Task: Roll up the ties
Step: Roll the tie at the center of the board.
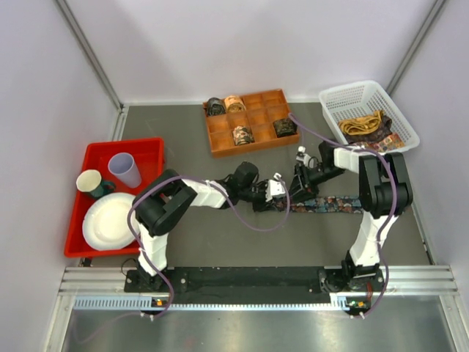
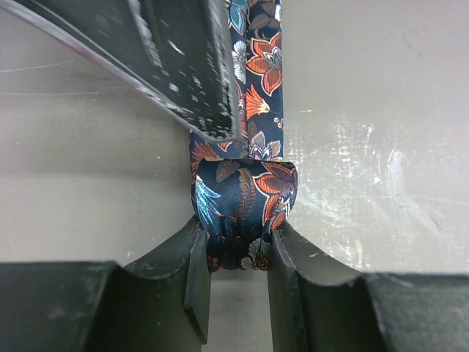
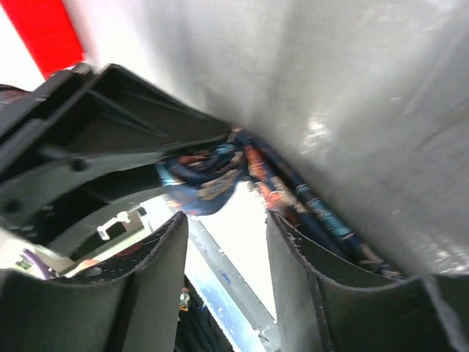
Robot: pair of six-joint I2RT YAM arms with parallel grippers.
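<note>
Grey counter (image 1: pixel 220 242) carries the floral tie (image 2: pixel 260 66) lying flat, its rolled end pinched in the left tool (image 2: pixel 239 249) while the right tool (image 3: pixel 226 249) stands spread and empty; the rolling looks barely begun, so the next move should turn that coil further along the strip.

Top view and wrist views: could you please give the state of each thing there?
floral tie, partly rolled, the rest lying flat.
left gripper, shut on the floral tie's coil.
right gripper, open.
organizer tray, four compartments hold rolled ties.
basket, holds unrolled ties.
</note>
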